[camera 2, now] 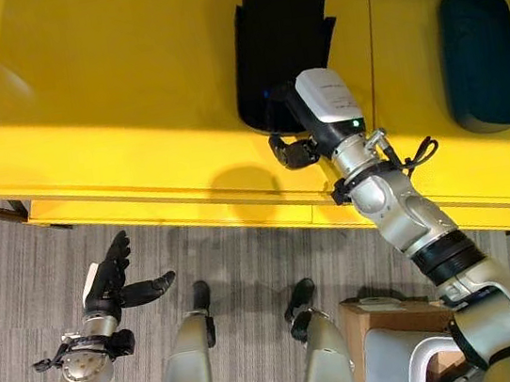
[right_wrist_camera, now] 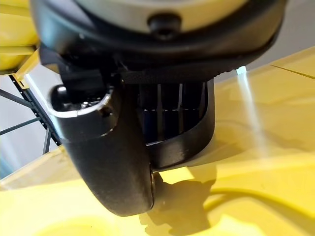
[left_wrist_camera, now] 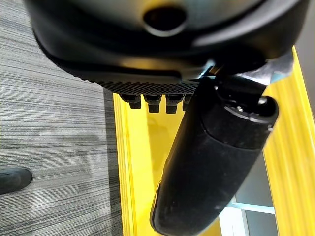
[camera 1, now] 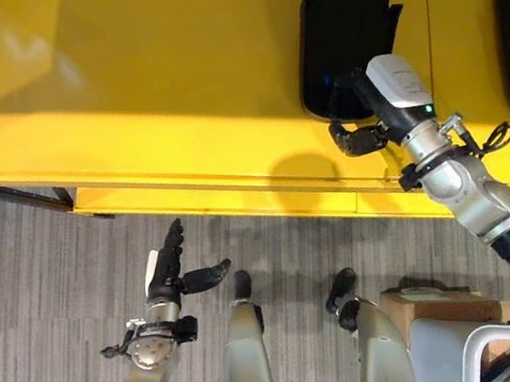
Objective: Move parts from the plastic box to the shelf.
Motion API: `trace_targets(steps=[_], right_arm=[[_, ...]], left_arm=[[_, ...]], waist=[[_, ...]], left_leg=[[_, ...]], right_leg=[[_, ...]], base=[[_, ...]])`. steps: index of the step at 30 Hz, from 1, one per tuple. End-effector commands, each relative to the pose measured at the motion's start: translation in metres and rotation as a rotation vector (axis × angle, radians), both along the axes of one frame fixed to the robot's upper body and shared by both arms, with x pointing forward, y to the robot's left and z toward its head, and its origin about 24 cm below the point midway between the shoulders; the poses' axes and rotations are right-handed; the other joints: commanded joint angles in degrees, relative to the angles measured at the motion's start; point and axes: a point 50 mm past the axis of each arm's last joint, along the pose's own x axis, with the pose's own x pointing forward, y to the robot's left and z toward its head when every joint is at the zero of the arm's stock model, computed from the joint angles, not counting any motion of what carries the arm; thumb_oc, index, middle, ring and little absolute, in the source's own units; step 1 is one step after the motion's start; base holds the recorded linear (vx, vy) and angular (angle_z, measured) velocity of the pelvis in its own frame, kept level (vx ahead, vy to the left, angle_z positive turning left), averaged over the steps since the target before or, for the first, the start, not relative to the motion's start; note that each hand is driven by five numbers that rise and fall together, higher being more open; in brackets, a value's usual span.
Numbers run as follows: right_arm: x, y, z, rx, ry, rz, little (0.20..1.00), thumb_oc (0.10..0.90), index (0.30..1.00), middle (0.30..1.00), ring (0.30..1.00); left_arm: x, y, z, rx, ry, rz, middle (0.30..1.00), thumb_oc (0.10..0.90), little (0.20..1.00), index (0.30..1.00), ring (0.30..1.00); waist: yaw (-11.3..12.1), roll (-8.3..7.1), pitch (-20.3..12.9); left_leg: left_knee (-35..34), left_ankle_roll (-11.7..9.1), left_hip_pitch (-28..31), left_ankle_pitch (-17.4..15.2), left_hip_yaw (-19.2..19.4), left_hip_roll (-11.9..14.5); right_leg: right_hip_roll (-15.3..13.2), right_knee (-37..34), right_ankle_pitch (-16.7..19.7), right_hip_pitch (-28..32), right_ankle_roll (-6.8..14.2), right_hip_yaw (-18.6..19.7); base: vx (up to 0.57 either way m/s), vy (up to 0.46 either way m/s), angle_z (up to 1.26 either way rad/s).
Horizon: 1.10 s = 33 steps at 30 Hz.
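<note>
My yellow shelf (camera 1: 159, 119) fills the upper part of both eye views, running edge to edge w/ a seam near the right; grey striped carpet floor (camera 1: 43, 306) takes the lower left. Just above the shelf, upper centre-right of the left eye view, is a black part (camera 1: 346, 26), tall dark moulded piece, its lower end near the shelf's front edge. A second dark part (camera 2: 485, 59) sits at the upper right of the right eye view, well apart from the first, on the far side of the seam. At lower right there's a brown cardboard carton (camera 1: 438, 308), partly hidden behind my arm. My right robot hand (camera 1: 358, 137) comes up from the lower right and meets the lower end of the first black part; in the right wrist view the thumb (right_wrist_camera: 113, 162) is down just over the yellow surface and my fingers show right past it, inside the part's open hollow, the part just above the shelf. Fingers go into the part, so can't tell if that robot hand is clamped on it or loose. My left robot hand (camera 1: 173, 269) is at lower left, over the carpet, below the shelf edge, fingers straight and apart, thumb out to the side, holding nothing.
</note>
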Motion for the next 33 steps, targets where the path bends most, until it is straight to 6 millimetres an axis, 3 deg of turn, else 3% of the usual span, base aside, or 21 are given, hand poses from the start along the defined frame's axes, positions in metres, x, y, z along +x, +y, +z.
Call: trace_targets(steps=[1,5,6,7,16,33], right_arm=[[0.001,-0.025,0.003,-0.112,0.028,-0.094,0.300,0.400,0.300,0.300,0.300],[0.002,-0.024,0.008,-0.145,0.023,-0.093,0.311,0.408,0.311,0.311,0.311],[0.002,-0.024,0.009,-0.155,0.021,-0.093,0.599,0.614,0.599,0.599,0.599],[0.002,-0.024,0.011,-0.172,0.021,-0.090,1.000,0.900,1.000,1.000,1.000],[-0.007,-0.021,0.021,-0.144,-0.018,-0.053,1.000,0.900,1.000,1.000,1.000],[-0.041,-0.003,0.035,-0.008,-0.138,0.115,1.000,0.900,1.000,1.000,1.000]], left_arm=[[-0.005,0.007,0.033,0.029,-0.179,-0.017,1.000,0.900,1.000,1.000,1.000],[-0.005,0.007,0.034,0.033,-0.179,-0.017,1.000,0.900,1.000,1.000,1.000],[-0.004,0.008,0.034,0.037,-0.179,-0.016,1.000,0.900,1.000,1.000,1.000],[-0.005,0.009,0.034,0.038,-0.178,-0.012,1.000,0.900,1.000,1.000,1.000],[-0.007,0.013,0.034,0.046,-0.176,0.007,1.000,0.900,1.000,1.000,1.000],[-0.010,0.018,0.036,0.062,-0.176,0.037,1.000,0.900,1.000,1.000,1.000]], waist=[[0.0,0.65,-1.2],[0.0,0.56,-1.1],[0.0,0.50,-1.1],[0.1,0.43,-1.1],[-0.2,0.11,-0.9],[-1.1,-0.58,-1.6]], left_leg=[[-3.0,-1.6,3.7,-0.2,-1.9,2.5],[-3.1,-1.7,3.7,-0.1,-2.0,2.5],[-3.1,-1.7,3.7,-0.1,-2.0,2.5],[-3.0,-1.7,3.6,-0.1,-2.0,2.5],[-3.4,-1.7,3.8,-0.1,-2.0,2.5],[-4.1,-1.7,4.5,0.2,-2.0,2.9]], right_leg=[[-2.6,2.8,-2.0,3.5,5.7,2.1],[-2.6,2.7,-1.9,3.5,5.7,2.0],[-2.6,2.8,-1.9,3.5,5.7,2.0],[-2.6,2.8,-1.9,3.6,5.7,2.0],[-2.6,2.7,-1.7,3.6,5.8,1.9],[-2.2,2.2,-1.5,4.0,5.9,2.3]], base=[[0.00,0.000,0.00],[0.00,0.000,0.00],[0.00,0.000,0.00],[0.00,0.000,0.00],[0.00,0.000,0.00],[0.00,0.000,-0.01]])
